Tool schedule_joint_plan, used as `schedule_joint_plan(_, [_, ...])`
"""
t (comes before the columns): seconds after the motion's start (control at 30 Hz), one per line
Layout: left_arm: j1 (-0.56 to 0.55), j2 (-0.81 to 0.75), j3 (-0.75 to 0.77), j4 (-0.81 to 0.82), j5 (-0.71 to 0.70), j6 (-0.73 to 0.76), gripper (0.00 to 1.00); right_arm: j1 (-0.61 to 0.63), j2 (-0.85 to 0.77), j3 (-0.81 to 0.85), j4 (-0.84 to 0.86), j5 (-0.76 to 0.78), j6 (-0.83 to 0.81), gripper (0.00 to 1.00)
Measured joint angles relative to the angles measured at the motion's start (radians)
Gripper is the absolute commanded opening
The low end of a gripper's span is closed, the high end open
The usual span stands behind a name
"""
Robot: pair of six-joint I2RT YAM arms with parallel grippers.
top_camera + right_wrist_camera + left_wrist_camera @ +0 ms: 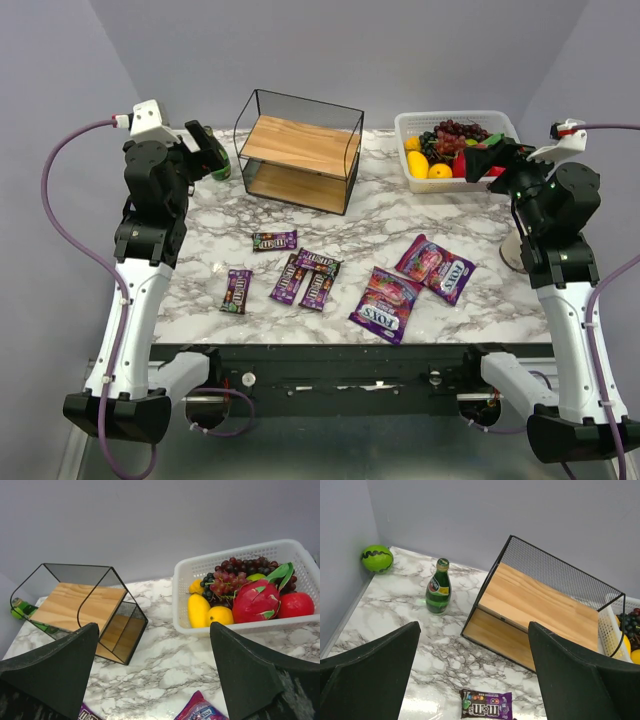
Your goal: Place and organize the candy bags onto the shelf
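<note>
The shelf (300, 150) (540, 605) (80, 605), a black wire box with two wooden boards, stands at the back centre with nothing on it. Two pink-purple FOX'S candy bags (435, 268) (385, 305) lie flat at the front right. Several dark M&M's packets (274, 240) (237, 291) (303, 277) lie at the front centre-left. My left gripper (210, 150) (473, 625) hangs open high at the shelf's left, with one M&M's packet (486, 703) below it. My right gripper (485, 158) (153, 626) is open and raised near the basket; a FOX'S bag corner (200, 712) shows beneath.
A green glass bottle (439, 586) (222, 170) stands left of the shelf, with a green ball (377, 558) in the far left corner. A white basket (405, 125) (300, 555) of fruit sits back right. A pale object (512, 255) is half hidden behind my right arm.
</note>
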Motion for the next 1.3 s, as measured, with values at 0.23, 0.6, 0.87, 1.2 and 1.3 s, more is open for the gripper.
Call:
schedule_joint_plan(0.23, [0.000, -0.010, -0.030, -0.004, -0.013, -0.016, 0.99, 0.000, 0.010, 0.021, -0.040, 0.025, 0.031, 1.00])
schedule_joint_plan(0.6, [0.000, 0.012, -0.100, -0.041, 0.190, -0.017, 0.99, 0.000, 0.012, -0.008, -0.095, -0.169, 0.039, 0.98])
schedule_joint_plan(0.87, [-0.200, 0.056, -0.424, 0.069, 0.467, -0.160, 0.99, 0.082, 0.070, -0.218, -0.190, -0.339, 0.089, 0.96])
schedule_joint_plan(1.2, [-0.478, 0.253, -0.452, 0.204, 0.530, -0.226, 0.91, 0.230, 0.101, -0.485, -0.246, -0.321, 0.228, 0.65])
schedule_joint_plan(1.3, [-0.528, 0.301, -0.452, 0.254, 0.533, -0.240, 0.87, 0.230, 0.113, -0.538, -0.259, -0.304, 0.248, 0.63])
